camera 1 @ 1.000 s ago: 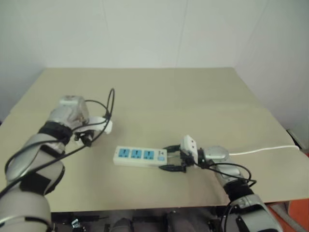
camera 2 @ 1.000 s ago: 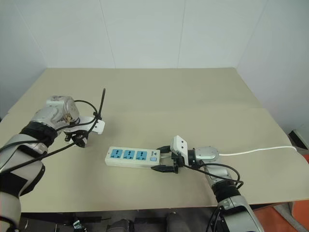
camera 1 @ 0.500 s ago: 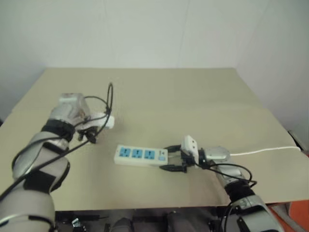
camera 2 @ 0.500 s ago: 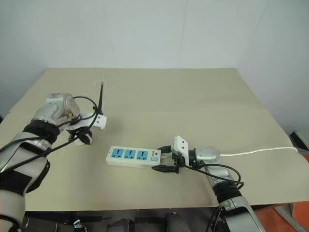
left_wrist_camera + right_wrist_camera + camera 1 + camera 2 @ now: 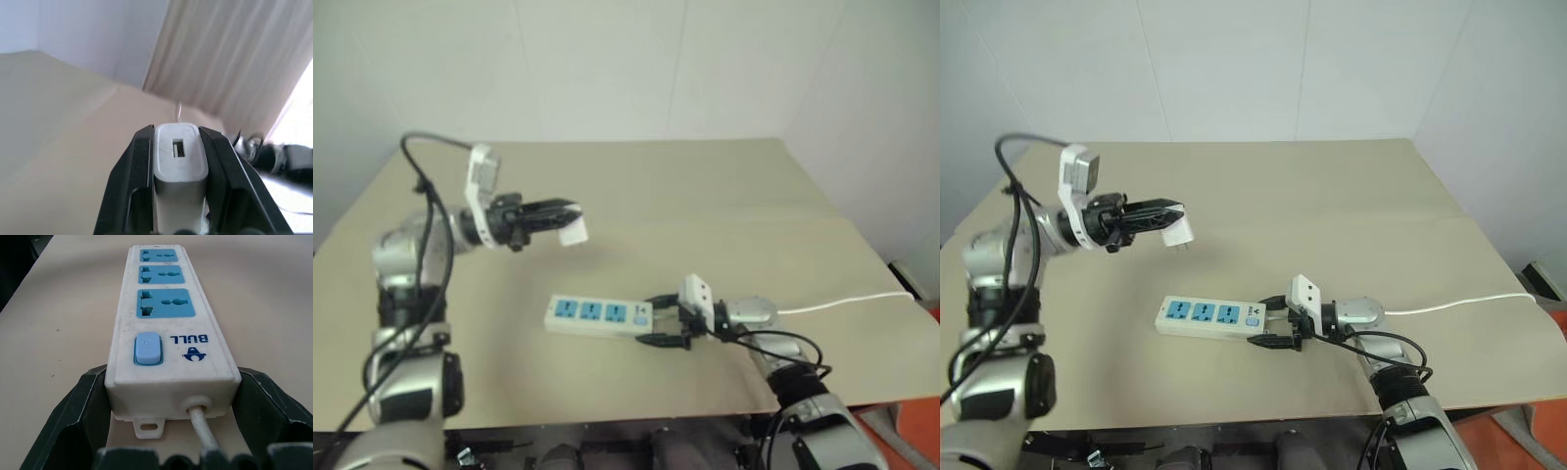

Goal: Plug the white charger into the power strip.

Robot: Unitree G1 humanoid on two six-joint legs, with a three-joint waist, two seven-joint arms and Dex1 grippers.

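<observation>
My left gripper (image 5: pixel 1169 217) is shut on the white charger (image 5: pixel 1179 232) and holds it in the air, pointing right, above the table left of and behind the power strip (image 5: pixel 1206 317). The left wrist view has the charger (image 5: pixel 178 161) clamped between both black fingers (image 5: pixel 139 166), its port face outward. The strip lies flat with three blue sockets facing up. My right gripper (image 5: pixel 1266 322) is shut on the strip's switch end, one finger (image 5: pixel 90 396) on each side, with the strip's switch (image 5: pixel 147 348) just ahead of them.
The strip's thin white cable (image 5: pixel 1459 305) runs right across the beige table (image 5: pixel 1332 196) to its right edge. A white wall stands behind the table. Black cables (image 5: pixel 1013 186) loop from my left arm.
My left arm has risen and swung to the right, turning its gripper from low over the table to level and pointing right, charger now held. The right gripper and strip have not moved.
</observation>
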